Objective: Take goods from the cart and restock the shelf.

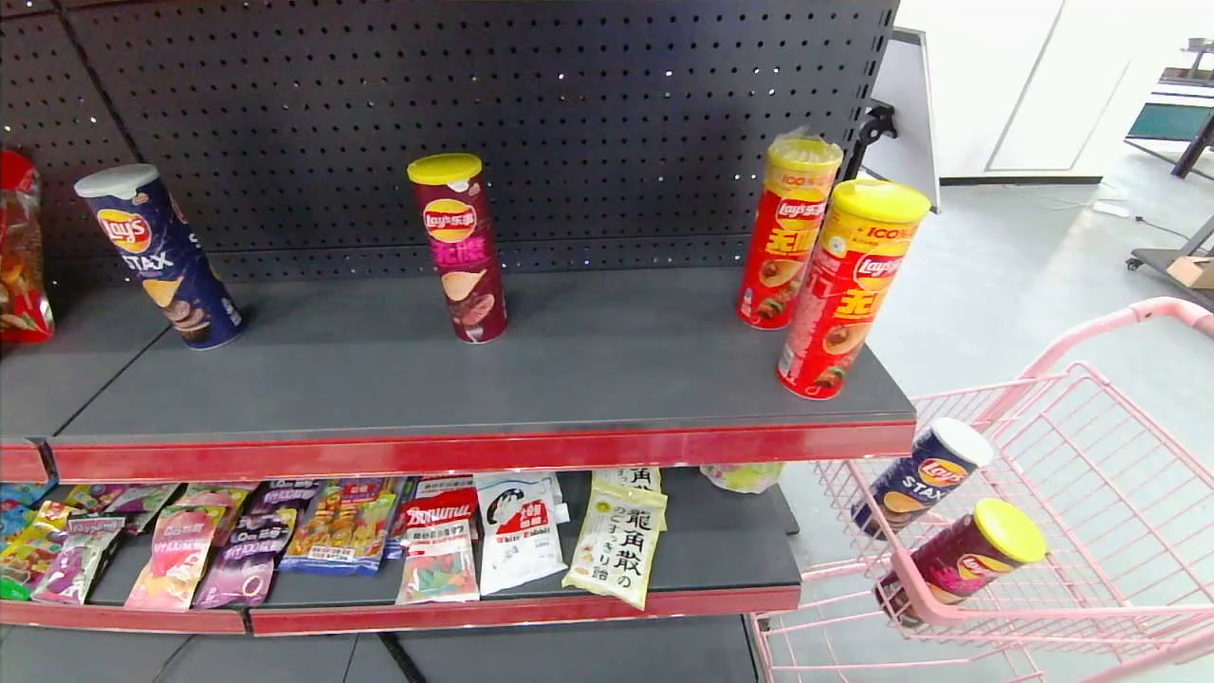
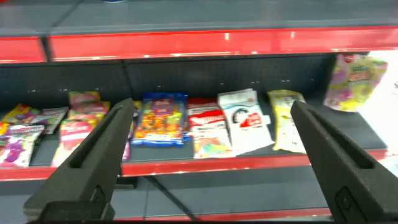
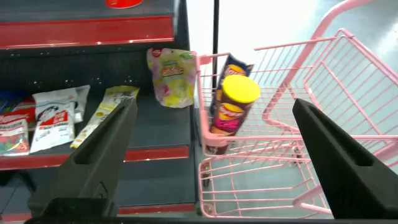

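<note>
Navy can (image 1: 920, 477) and maroon can (image 1: 963, 558) lean in a pink cart (image 1: 1091, 612) on the robot's right, beside a part-filled shelf (image 1: 616, 379).

Head view: both cans rest in the cart corner nearest the shelf, bases low, lids tilted up and away from it; four standing cans (image 1: 458, 247) are on the upper shelf board. Left wrist view: the left gripper (image 2: 211, 107) is spread wide and empty, facing snack bags (image 2: 161, 118) on the lower board. Right wrist view: the right gripper (image 3: 214, 111) is also spread and empty; the yellow-lidded maroon can lies straight ahead, apart from its fingers, long axis nearly upright. The right arm looks the nearer.
</note>
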{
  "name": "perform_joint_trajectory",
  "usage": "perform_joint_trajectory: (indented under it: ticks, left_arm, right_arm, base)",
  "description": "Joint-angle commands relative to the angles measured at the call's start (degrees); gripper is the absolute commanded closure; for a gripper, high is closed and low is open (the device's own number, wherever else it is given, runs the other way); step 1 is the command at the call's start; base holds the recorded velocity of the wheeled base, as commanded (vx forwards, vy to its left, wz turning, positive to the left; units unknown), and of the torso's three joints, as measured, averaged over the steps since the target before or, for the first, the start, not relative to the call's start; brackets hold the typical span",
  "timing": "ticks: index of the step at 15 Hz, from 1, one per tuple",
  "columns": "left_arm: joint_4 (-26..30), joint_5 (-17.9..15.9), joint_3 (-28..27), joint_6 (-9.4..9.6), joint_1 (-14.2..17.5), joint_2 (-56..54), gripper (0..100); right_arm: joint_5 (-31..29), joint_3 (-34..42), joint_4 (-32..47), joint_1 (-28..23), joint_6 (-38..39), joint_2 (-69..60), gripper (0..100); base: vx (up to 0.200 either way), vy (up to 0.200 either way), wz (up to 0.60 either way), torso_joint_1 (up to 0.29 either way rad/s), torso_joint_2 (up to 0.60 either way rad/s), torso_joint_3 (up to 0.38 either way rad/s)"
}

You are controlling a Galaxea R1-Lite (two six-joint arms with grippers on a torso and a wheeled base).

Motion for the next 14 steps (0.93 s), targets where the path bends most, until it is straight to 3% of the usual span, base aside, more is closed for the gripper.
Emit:
perform_joint_trajectory:
  ticks: [1,5,14]
  left_arm:
    - [0.0,0.0,0.0,0.09,0.0,0.0,0]
    - [0.1,0.0,0.0,-0.09,0.0,0.0,0]
    - [0.1,0.0,0.0,-0.09,0.0,0.0,0]
  right_arm:
    - [0.0,0.0,0.0,0.0,0.0,0.0,0]
    - [0.0,0.0,0.0,0.0,0.1,0.0,0]
    - [0.0,0.0,0.0,0.0,0.3,0.0,0]
  base:
    - [0.0,-0.2,0.0,-0.002,0.0,0.002]
    - [0.0,0.0,0.0,0.0,0.0,0.0]
    - [0.0,0.0,-0.6,0.002,0.0,0.003]
